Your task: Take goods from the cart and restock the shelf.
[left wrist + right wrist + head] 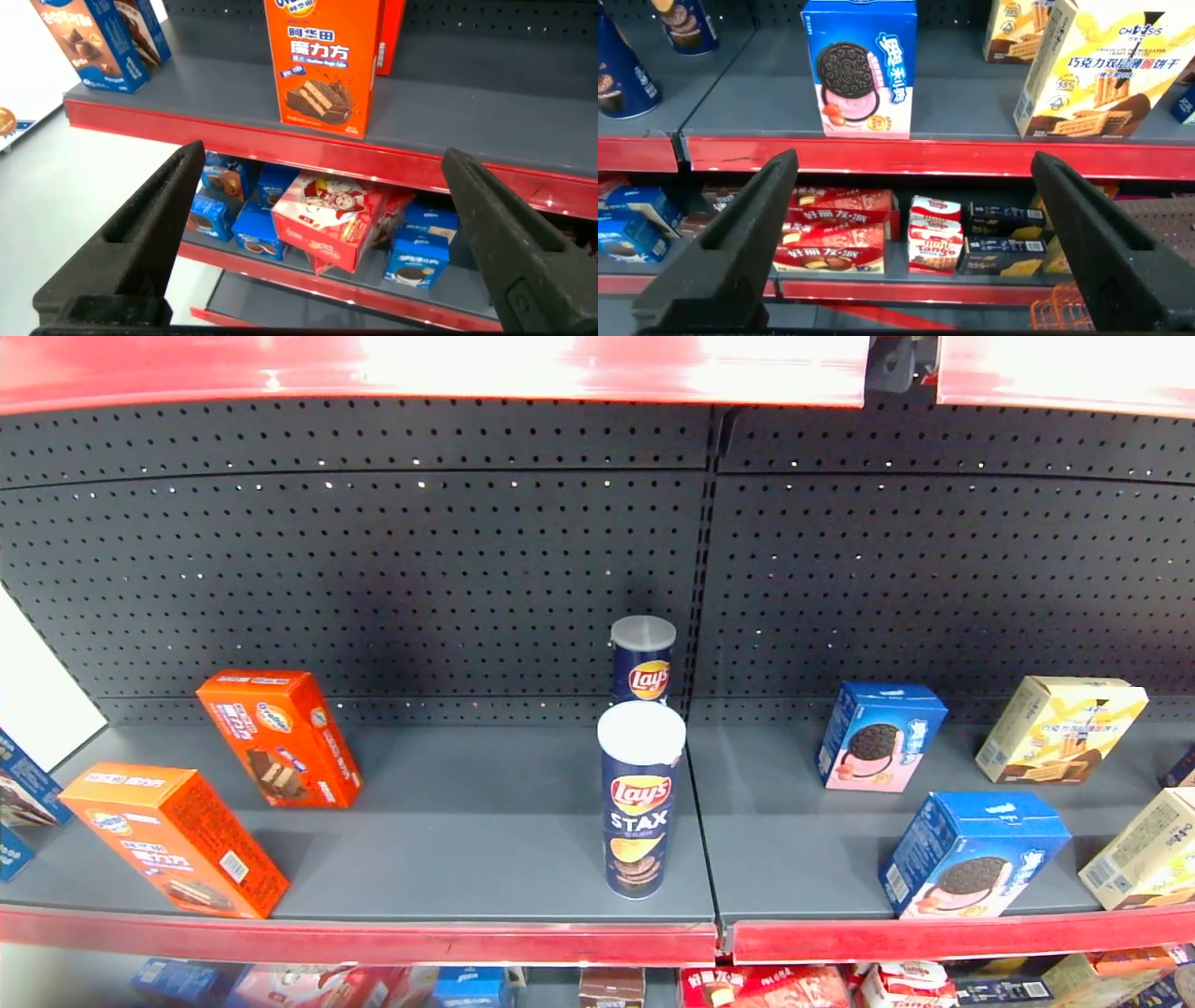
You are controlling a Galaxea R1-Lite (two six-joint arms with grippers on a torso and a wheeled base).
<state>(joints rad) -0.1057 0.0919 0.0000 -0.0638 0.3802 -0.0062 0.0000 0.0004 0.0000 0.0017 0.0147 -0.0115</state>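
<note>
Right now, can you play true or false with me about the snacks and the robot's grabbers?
1. The front chip can and the back chip can both stand upright. True.
2. The orange boxes stand to the right of the cans. False: they are on the left.
3. The left gripper holds a box. False: it is open and empty.
4. The right gripper is open. True.
5. The blue cookie boxes stand to the right of the cans. True.
</note>
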